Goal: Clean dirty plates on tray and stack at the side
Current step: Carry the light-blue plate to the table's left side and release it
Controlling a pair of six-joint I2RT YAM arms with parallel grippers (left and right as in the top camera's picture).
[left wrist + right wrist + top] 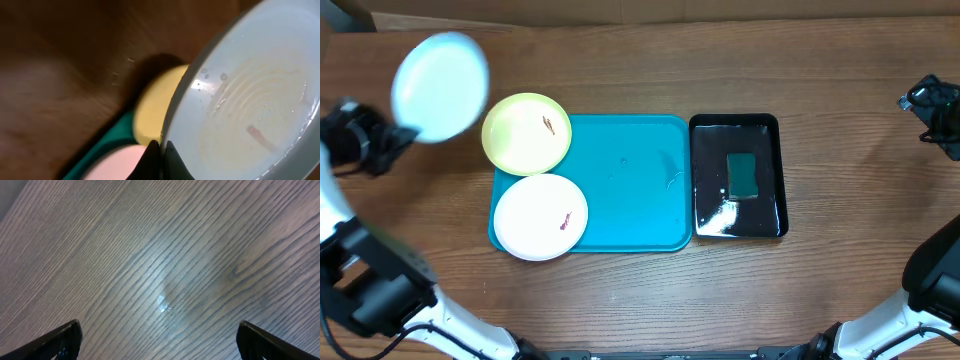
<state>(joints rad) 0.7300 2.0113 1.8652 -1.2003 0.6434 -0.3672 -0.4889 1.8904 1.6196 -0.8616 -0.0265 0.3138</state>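
My left gripper (402, 132) is shut on the rim of the light blue plate (441, 72) and holds it lifted and tilted over the table at the far left. In the left wrist view (160, 146) the plate's face (250, 100) shows water drops and a reddish smear. The pale yellow-green plate (526, 132) sits on the turquoise tray's (630, 185) back left corner, with a small dark speck. The white plate (540, 216) sits at the tray's front left with a reddish speck. My right gripper (930, 110) is open and empty at the far right, over bare wood (160, 280).
A glossy black tray (710, 215) stands right of the turquoise tray and holds a dark green sponge (742, 175). The table is brown wood grain.
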